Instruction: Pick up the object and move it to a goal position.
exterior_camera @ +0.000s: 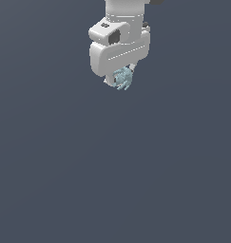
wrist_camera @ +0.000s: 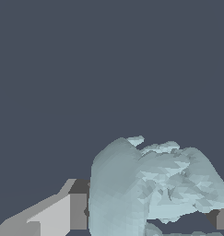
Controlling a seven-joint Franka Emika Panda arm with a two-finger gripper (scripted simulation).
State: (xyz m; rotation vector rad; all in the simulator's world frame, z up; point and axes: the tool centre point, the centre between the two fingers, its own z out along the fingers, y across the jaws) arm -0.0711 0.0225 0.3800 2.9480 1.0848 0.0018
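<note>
The arm hangs wrist-down near the exterior view's top, its gripper (exterior_camera: 120, 79) clamped on the object (exterior_camera: 122, 79) (pale, lumpy), which sits between the fingers (wrist_camera: 53, 214); its long axis is unclear.

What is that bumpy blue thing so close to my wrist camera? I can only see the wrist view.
Observer: It's the object, a small pale blue-grey lump. In the exterior view it sits right under the white gripper, looking much smaller than it.
Operator: Where is the arm coming from?
Observer: It reaches down from the top edge of the exterior view, and only its last white part shows.
Operator: Is anything else around?
Observer: I see only a plain dark grey background there; no goal marker shows.
Operator: Is it squeezed tight?
Observer: The lump sits between the fingers in your view, but neither view shows the contact clearly.
</note>
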